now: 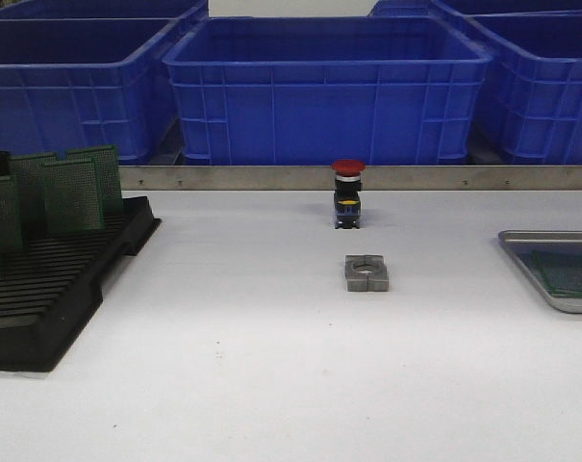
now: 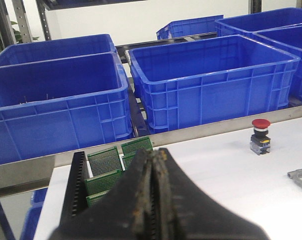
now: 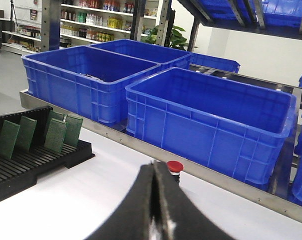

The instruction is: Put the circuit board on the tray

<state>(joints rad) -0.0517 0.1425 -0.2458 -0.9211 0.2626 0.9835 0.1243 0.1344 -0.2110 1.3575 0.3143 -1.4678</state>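
Note:
Several green circuit boards (image 1: 71, 189) stand upright in a black slotted rack (image 1: 50, 289) at the table's left. They also show in the left wrist view (image 2: 105, 161) and the right wrist view (image 3: 56, 134). The silver-grey tray (image 1: 529, 258) lies at the right edge with one green board (image 1: 569, 273) flat on it. Neither gripper shows in the front view. My left gripper (image 2: 154, 156) is shut and empty, raised near the rack (image 2: 76, 185). My right gripper (image 3: 154, 166) is shut and empty, above the table.
A red-capped push button (image 1: 348, 192) stands at the table's middle back, a grey metal block (image 1: 366, 272) just in front of it. Blue plastic crates (image 1: 324, 87) line up behind a metal rail (image 1: 464, 177).

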